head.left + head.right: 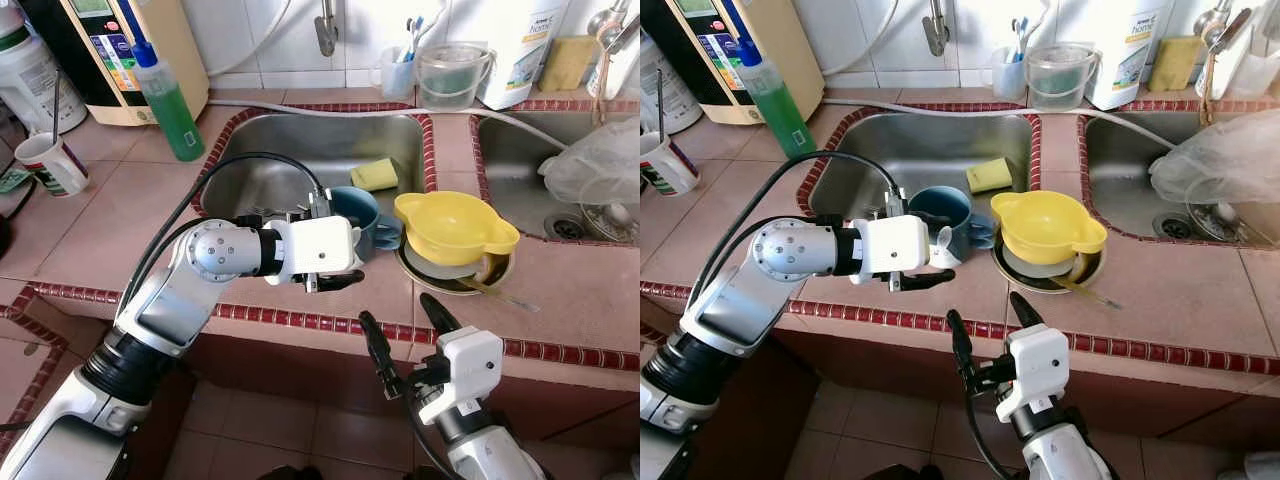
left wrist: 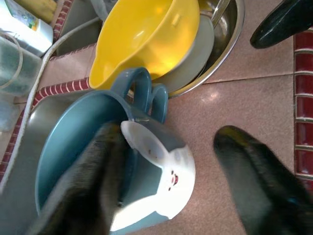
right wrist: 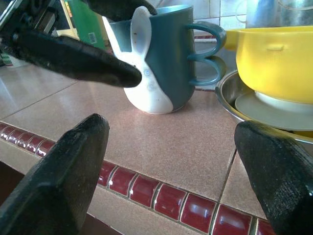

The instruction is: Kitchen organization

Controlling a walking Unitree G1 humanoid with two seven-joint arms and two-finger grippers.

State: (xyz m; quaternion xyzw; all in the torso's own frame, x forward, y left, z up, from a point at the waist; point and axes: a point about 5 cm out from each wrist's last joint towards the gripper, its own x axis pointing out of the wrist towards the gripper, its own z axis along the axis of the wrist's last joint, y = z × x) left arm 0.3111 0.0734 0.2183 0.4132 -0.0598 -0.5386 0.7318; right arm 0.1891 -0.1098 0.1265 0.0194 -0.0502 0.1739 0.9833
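Note:
A blue mug point(image 1: 357, 213) with a white rabbit figure on its side stands upright on the pink tiled counter, at the front right corner of the left sink point(image 1: 290, 150). My left gripper point(image 1: 345, 240) is open astride the mug's wall. One finger point(image 2: 93, 171) reaches inside the mug point(image 2: 151, 166), and the other finger point(image 2: 254, 171) stays outside, apart from it. My right gripper point(image 1: 398, 310) hangs open just in front of the counter's red-tiled front edge, its fingers spread wide and holding nothing. It points at the mug point(image 3: 161, 63).
A yellow bowl point(image 1: 452, 226) sits on a plate in a steel dish point(image 1: 455, 280), touching the mug's handles. A yellow sponge point(image 1: 373, 174) lies in the sink. A green bottle point(image 1: 168, 100), white cup point(image 1: 50, 162) and clear jug point(image 1: 450, 75) stand around.

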